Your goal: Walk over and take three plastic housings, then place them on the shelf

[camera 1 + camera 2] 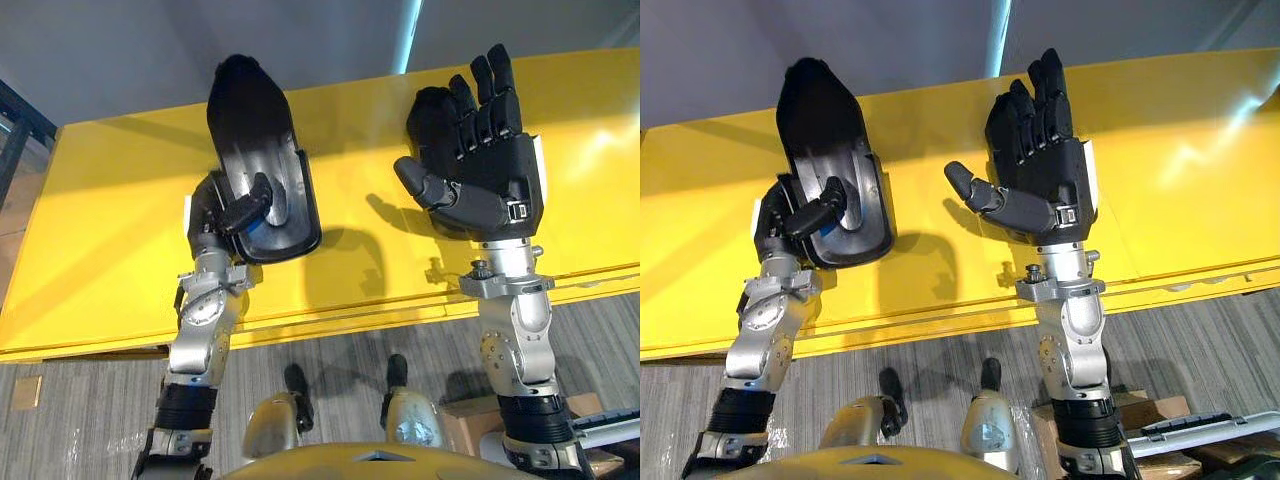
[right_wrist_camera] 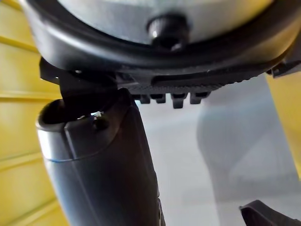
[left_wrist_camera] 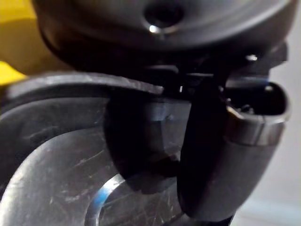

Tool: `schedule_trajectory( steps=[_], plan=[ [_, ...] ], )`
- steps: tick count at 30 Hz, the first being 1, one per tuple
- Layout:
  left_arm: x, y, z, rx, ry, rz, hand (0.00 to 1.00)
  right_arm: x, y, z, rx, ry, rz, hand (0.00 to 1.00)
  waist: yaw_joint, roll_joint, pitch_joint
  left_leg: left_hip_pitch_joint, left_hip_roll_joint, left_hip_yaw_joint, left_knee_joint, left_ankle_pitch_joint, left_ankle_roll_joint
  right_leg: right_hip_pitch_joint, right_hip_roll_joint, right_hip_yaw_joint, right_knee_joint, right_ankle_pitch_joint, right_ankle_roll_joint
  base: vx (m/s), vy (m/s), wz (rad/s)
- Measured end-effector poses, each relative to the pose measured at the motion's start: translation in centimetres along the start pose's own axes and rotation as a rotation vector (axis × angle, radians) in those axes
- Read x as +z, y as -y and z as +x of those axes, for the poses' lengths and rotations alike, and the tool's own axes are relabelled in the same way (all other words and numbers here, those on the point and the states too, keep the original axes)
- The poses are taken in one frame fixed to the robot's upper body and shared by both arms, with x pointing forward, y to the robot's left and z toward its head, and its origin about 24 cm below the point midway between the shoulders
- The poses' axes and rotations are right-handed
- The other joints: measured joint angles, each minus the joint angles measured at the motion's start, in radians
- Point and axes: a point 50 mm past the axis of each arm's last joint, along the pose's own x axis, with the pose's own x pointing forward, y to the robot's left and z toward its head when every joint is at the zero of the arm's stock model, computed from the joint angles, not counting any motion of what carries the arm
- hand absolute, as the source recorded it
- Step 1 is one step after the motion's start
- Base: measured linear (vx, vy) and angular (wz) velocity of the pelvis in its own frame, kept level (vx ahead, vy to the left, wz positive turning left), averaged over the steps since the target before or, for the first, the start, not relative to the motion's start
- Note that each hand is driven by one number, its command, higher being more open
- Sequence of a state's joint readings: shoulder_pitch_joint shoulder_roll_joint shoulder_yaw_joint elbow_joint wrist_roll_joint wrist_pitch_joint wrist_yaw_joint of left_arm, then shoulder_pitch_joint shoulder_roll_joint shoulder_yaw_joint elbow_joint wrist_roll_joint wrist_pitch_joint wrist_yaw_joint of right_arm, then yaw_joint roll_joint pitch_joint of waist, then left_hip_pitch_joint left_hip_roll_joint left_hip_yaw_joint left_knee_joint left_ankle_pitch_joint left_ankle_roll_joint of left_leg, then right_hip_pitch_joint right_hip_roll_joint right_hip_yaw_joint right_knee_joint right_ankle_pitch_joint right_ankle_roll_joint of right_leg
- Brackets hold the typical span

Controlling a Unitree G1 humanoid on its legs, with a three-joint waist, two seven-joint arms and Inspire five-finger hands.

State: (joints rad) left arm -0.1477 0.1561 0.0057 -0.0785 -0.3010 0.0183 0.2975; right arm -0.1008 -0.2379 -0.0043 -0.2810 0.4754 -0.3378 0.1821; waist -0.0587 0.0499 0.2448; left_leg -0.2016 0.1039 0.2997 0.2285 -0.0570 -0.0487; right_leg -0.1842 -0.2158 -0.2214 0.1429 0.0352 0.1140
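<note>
Two plastic housings are in view, one partly hidden by the right hand; the other is black with a grey, scratched inner face. The left hand [image 1: 245,210] grasps it: the thumb lies across the inner face near the lower end, and the rest of the hand is behind the shell, so the fingers are hidden. In the head view this housing stands at about 10 o'clock from the middle. It is held nearly upright, with its narrow rounded end pointing to 12 o'clock, in front of the yellow shelf [image 1: 120,230]. I cannot tell if it touches the shelf surface. In the left wrist view the thumb [image 3: 235,155] presses on the curved grey inside of the housing. The right hand [image 1: 485,190] is at about 2 o'clock, well apart from the housing in the left hand. It is released and holds nothing, with the fingers straight and close together and the thumb spread out toward 9 o'clock. There is one shelf, and its front edge runs across the view above a grey wooden floor [image 1: 90,400].
</note>
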Motion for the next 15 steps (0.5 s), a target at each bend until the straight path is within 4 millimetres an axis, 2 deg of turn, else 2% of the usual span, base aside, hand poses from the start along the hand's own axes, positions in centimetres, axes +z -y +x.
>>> schedule_trajectory(
  steps=[5,10,15],
  plan=[
    [-0.2,-0.1,-0.3,-0.013,-0.013,0.002,1.00,-0.1,-0.4,-0.1,0.010,-0.002,0.013,1.00,-0.001,-0.002,0.003,0.018,0.000,-0.006,0.000,-0.002,0.002,0.021,0.000,-0.007,0.002,-0.002,-0.001,0.00,0.001,0.02],
    [-1.1,-1.4,-2.8,-0.023,-0.069,0.019,1.00,0.2,-0.8,-1.5,-0.024,-0.007,0.041,1.00,0.001,-0.002,0.003,0.076,-0.004,-0.008,-0.028,-0.007,-0.001,0.078,0.000,-0.020,-0.014,-0.011,-0.003,0.00,0.000,0.00],
    [-0.8,-1.9,-4.4,-0.051,-0.071,0.011,1.00,0.1,-1.0,-2.1,-0.036,-0.020,0.053,1.00,0.005,-0.003,-0.001,0.120,-0.007,-0.016,-0.065,0.002,-0.003,0.135,0.001,-0.040,-0.060,-0.004,0.006,0.03,-0.008,0.07]
  ],
)
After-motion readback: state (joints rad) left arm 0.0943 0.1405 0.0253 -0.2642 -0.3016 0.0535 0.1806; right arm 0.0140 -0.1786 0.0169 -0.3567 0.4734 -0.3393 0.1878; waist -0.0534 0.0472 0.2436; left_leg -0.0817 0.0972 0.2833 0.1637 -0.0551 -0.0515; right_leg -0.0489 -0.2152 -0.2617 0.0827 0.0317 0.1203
